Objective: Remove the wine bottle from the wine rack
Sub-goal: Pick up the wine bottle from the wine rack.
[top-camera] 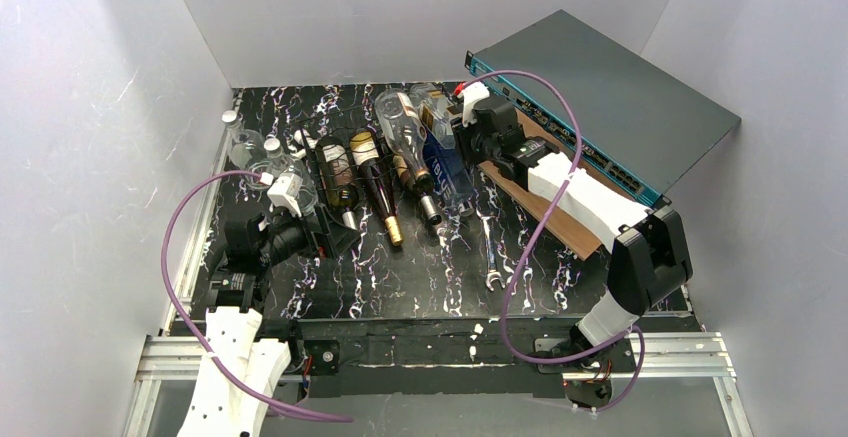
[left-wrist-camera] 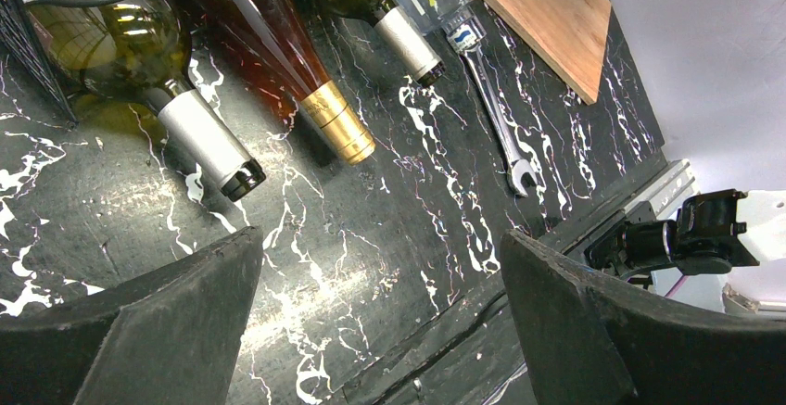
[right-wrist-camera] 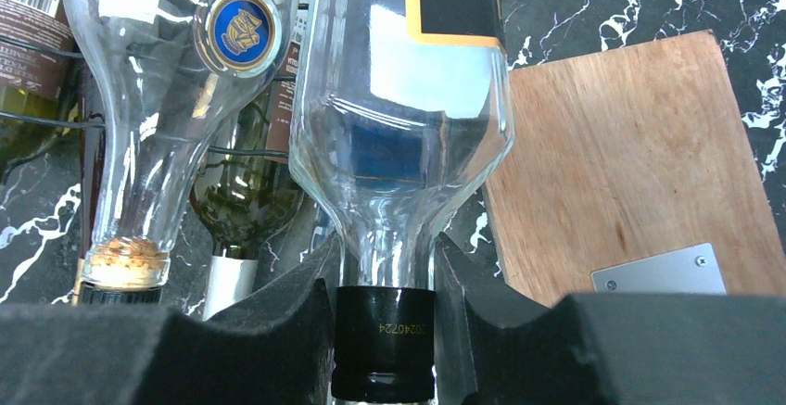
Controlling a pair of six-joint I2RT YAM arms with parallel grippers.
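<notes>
Left end effector [left-wrist-camera: 378, 238] hangs wide open over the black marbled bench [left-wrist-camera: 352, 331], holding nothing. Farther back, right end effector [right-wrist-camera: 383, 266] is clamped on the neck of the clear glass, black-capped wine bottle [right-wrist-camera: 399, 127]. It lies at the right end of the low black wire wine rack [top-camera: 322, 189]. Judged: grasp made, lift-off remains. The cap's small yellow code is not surely legible.

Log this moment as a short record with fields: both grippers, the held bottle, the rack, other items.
left gripper: open, empty, over the table
right gripper: shut on clear bottle at its neck
clear bottle: lying beside other bottles
wine rack: bottles lie on it, necks toward the arms
also on table: wrench, wooden board
</notes>
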